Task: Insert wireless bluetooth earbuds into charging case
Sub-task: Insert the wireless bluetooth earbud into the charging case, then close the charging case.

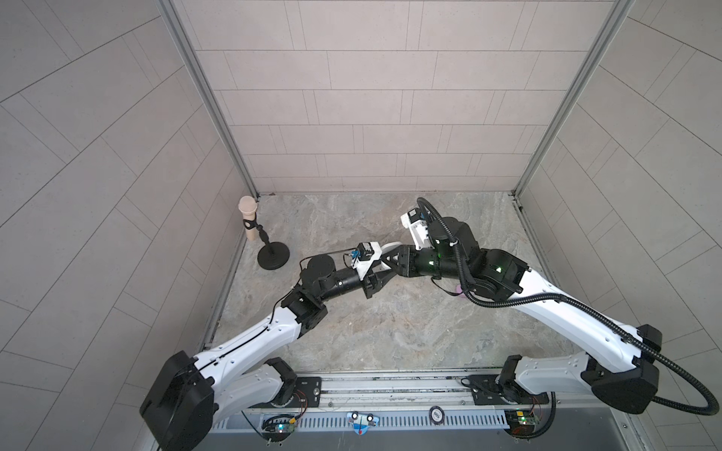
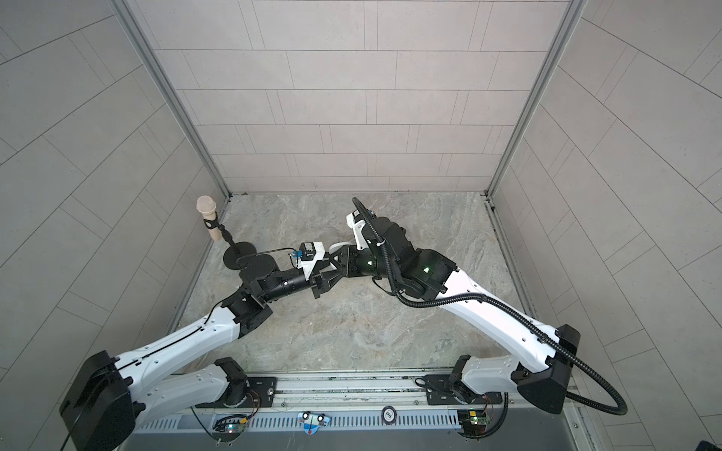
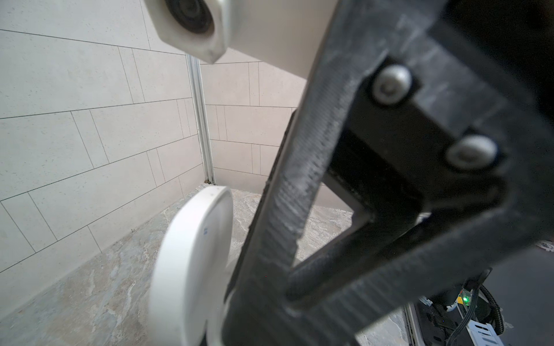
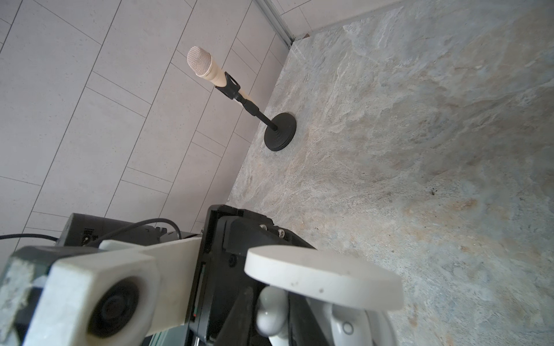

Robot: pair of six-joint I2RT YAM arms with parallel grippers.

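Fingers of the left gripper (image 1: pixel 385 273) are clamped on the open charging case (image 3: pixel 192 269). One white earbud (image 4: pixel 271 311) is seen under its raised lid (image 4: pixel 323 275), close beside the right gripper (image 1: pixel 392 259), whose finger spacing cannot be told.

A beige microphone (image 4: pixel 207 67) leans on a short black stand (image 4: pixel 280 131) whose round base rests on the marbled table (image 4: pixel 419 149), close to the tiled wall (image 4: pixel 90 119). Nearer the lens, a white charging case (image 4: pixel 323 278) is held clear of the table with its flat lid swung open. Under the lid sits a glossy white earbud (image 4: pixel 271 311), just beside a dark finger of the right gripper (image 4: pixel 245 320). Another rounded white part lies deeper in the case. A white camera housing (image 4: pixel 115 302) fills the corner.
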